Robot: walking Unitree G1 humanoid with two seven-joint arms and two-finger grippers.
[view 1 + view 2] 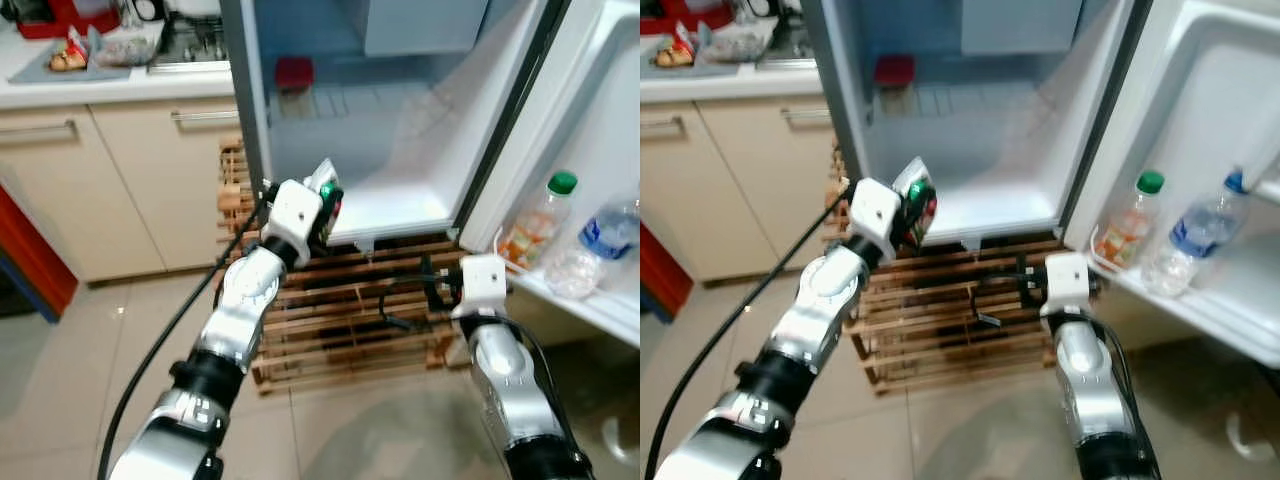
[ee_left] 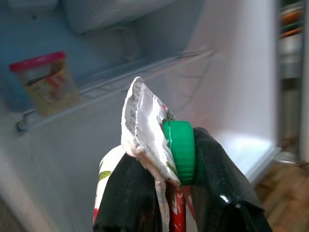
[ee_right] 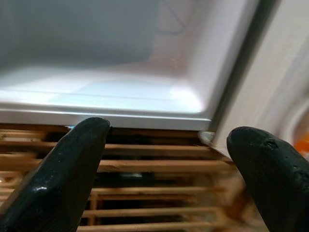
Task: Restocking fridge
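The white gable-top carton with a green screw cap (image 2: 164, 154) was clamped between the two black fingers of the left gripper (image 2: 171, 193), held at the lower front edge of the open white fridge (image 1: 400, 210). Small print on the carton's folded top was too fine to read.

Inside the fridge, a clear tub with a red lid (image 1: 294, 82) stood on a wire shelf at the back. The open fridge door (image 1: 600, 90) carried a green-capped bottle with an orange label (image 1: 535, 225) and a clear blue-capped water bottle (image 1: 605, 235), side by side in its shelf.

The right gripper (image 3: 169, 169) hung with fingers apart, empty, before a slatted wooden pallet (image 1: 340, 320) that supported the fridge. The floor (image 1: 90, 340) was pale glossy tile. Beige cabinets (image 1: 120, 180) with a white countertop stood to the left.
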